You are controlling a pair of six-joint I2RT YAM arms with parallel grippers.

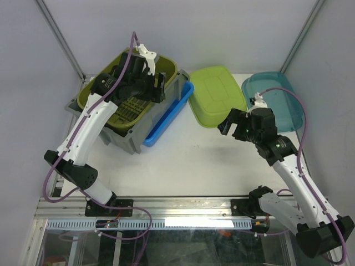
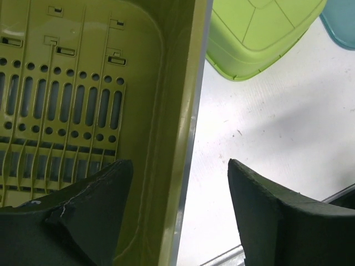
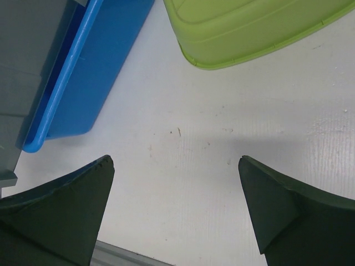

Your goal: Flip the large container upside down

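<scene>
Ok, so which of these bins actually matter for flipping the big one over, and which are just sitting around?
Part of the job:
- grey crate, the big bin to flip
- olive basket, resting in it
- left gripper, open astride the basket's wall

Just lying about:
- blue tub, beside the crate
- lime tub
- teal tub

Seen from above, the large container (image 1: 127, 139) shows only its near wall and right corner. The olive basket (image 1: 113, 62) nested in it and the left arm (image 1: 89, 124) cover the rest (floor and far wall included). Whether the blue tub (image 1: 166, 119) touches the container cannot be determined. The right arm (image 1: 294, 172) hides the near-left corner of the teal tub (image 1: 283, 91). In the right wrist view, the top edge cuts off the lime tub (image 3: 249, 27).
</scene>
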